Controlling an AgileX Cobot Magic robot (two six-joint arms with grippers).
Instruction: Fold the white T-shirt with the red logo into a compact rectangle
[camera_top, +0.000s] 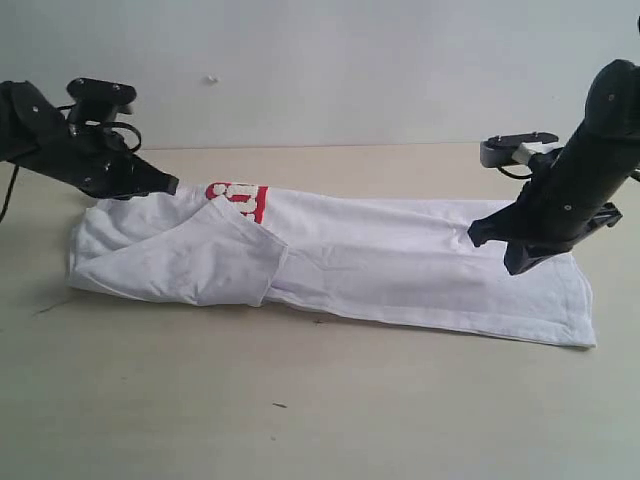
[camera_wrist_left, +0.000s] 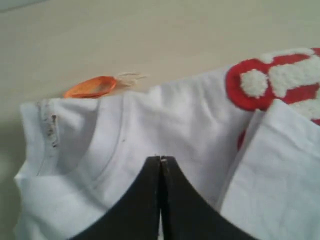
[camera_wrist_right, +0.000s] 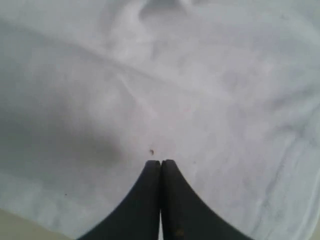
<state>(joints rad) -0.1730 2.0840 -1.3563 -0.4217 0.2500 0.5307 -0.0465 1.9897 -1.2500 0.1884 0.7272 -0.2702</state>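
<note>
The white T-shirt lies on the table folded lengthwise into a long strip, with one flap laid over its left half. Only a short piece of the red logo shows at the far edge; the flap hides the rest. My left gripper is shut with nothing between its jaws and hovers at the collar end. The left wrist view shows it over the collar, near the orange neck tag and the logo. My right gripper, also shut and empty, hangs over the hem end.
The beige table runs back to a pale wall. Bare tabletop lies in front of the shirt, with a few small dark specks on it. A grey camera mount sticks out behind the right arm.
</note>
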